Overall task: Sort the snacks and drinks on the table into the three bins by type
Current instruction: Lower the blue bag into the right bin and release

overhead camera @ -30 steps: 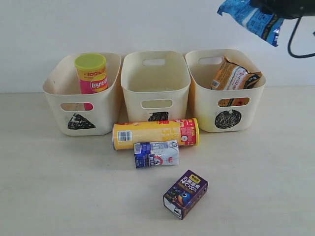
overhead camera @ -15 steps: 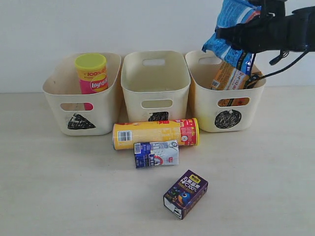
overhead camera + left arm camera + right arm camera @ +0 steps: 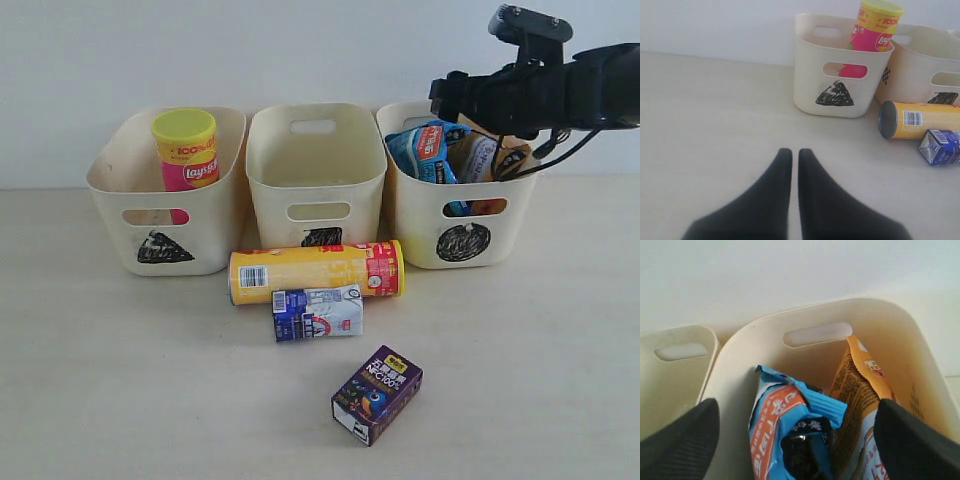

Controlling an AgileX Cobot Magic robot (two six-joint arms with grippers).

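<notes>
Dropped blue bag [image 3: 425, 150] into circle bin [image 3: 510, 235] from wide, empty right gripper [image 3: 795, 410], with left gripper [image 3: 795, 155] shut empty; seemed light, crinkly, best pinched at seam.

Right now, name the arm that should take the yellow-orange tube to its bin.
Probably left. The left gripper sits shut on the side of the triangle bin, where the pink tube stands, with the yellow-orange tube in its view. The right gripper hangs open over the circle bin.
</notes>
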